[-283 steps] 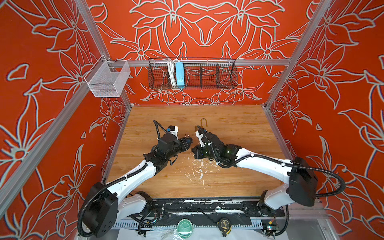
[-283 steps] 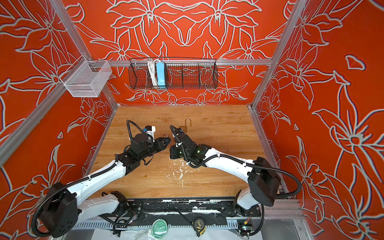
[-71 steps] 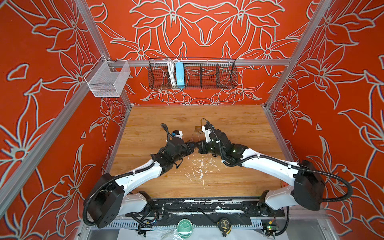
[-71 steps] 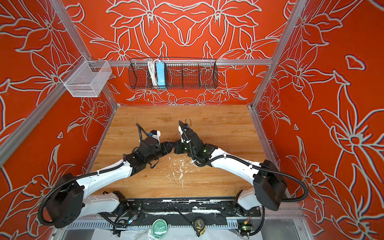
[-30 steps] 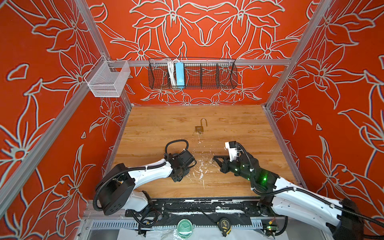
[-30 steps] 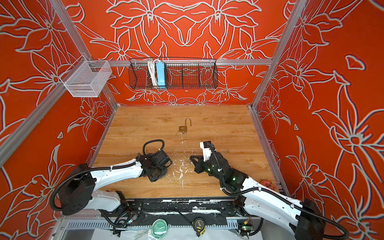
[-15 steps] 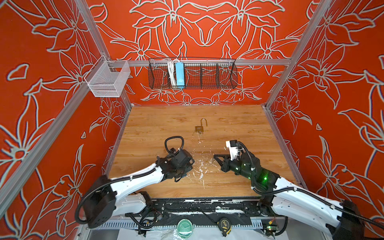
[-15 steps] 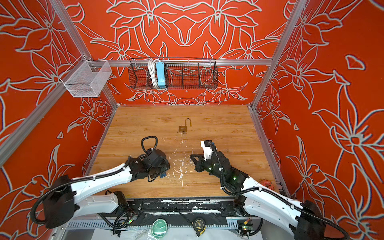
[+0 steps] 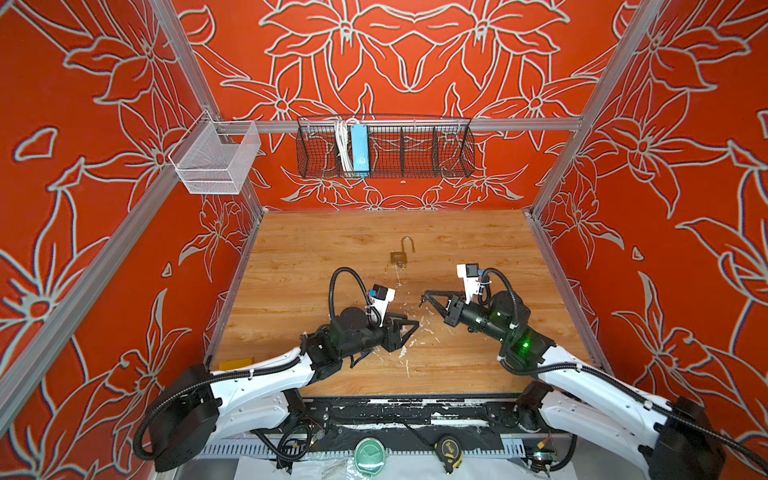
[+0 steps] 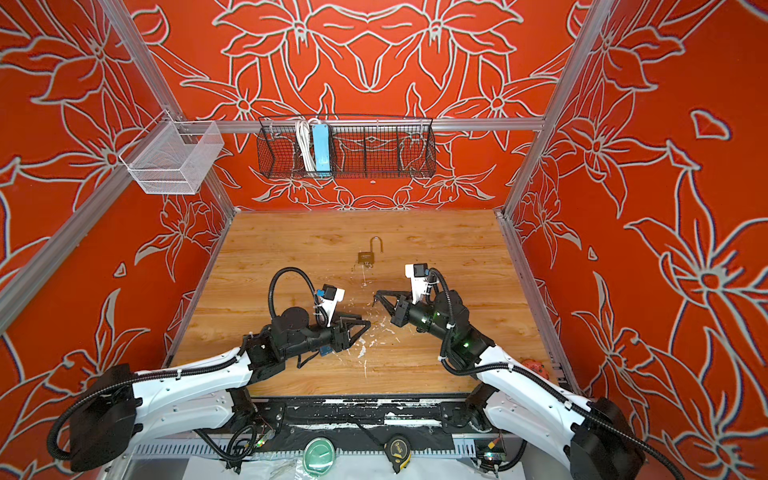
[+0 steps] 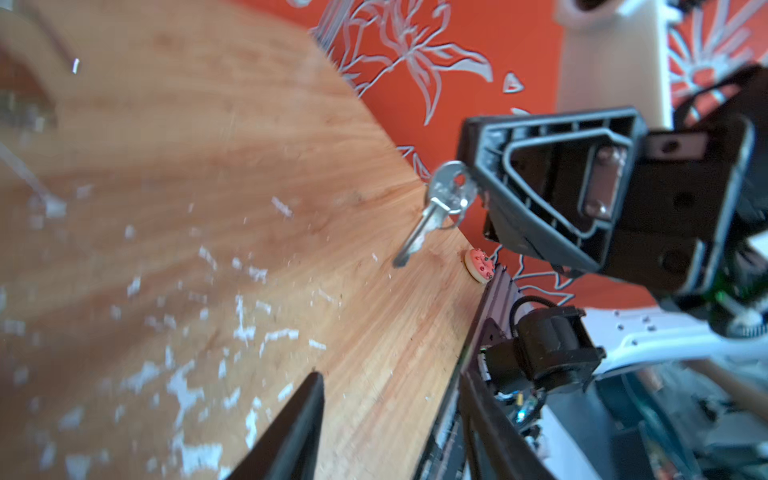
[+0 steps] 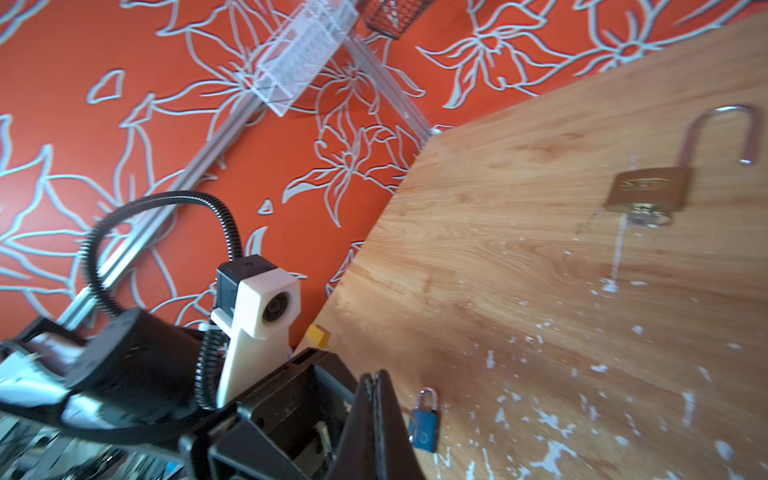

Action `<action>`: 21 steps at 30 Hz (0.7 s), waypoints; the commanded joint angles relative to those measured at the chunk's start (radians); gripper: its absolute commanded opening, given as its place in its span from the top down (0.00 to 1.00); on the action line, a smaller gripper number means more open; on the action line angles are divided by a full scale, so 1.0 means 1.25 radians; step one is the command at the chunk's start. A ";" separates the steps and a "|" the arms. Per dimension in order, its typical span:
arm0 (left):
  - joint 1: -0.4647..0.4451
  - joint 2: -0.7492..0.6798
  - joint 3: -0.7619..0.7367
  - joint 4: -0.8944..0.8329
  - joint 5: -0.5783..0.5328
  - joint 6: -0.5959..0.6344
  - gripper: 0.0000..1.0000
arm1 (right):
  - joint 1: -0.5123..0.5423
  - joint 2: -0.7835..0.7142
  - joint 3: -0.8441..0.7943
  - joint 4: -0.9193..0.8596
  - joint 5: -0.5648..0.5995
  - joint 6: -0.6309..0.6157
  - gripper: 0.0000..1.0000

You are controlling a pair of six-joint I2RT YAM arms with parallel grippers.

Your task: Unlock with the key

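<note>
Ren: Both arms have drawn back from the brass padlock (image 9: 400, 257) toward the near edge of the surface (image 9: 299, 257) since a couple of seconds ago; the lock has stayed mid-surface, its shackle swung open, a second key (image 12: 648, 218) seemingly in its base.

Ida: So that one looks done; what is left?

Ren: One blue padlock (image 12: 424, 424); small, painted body, bright steel shackle seated shut. It seems to lie flat on the wood just beneath the left gripper (image 9: 411, 326), whose jaws stand apart with nothing between them.

Ida: And the right gripper (image 9: 424, 296)?

Ren: Pressed together at the tips, pinching a silver key (image 11: 440, 208) by its head or its thin ring, I cannot tell which; the blade hangs down, clear of the wood.

Ida: Then the blue lock lies toward the left arm's side of that key and nearer the front edge; the left gripper is much the nearer.

Ren: Agreed; its long axis seems to run like the brass one's, shackle toward the back wall, so I judge the keyhole faces the front. A dangling key will be awkward to aim; the wood is smooth grain, flecked with white scuffs.
</note>
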 commanded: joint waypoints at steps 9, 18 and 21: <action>0.007 0.004 -0.016 0.200 0.073 0.238 0.53 | 0.000 -0.046 0.015 0.045 -0.105 -0.007 1.00; 0.040 0.034 0.021 0.211 0.161 0.211 0.55 | 0.001 -0.041 0.024 0.054 -0.154 -0.013 1.00; 0.053 0.044 0.028 0.227 0.180 0.201 0.57 | 0.001 -0.040 0.025 0.052 -0.164 -0.012 1.00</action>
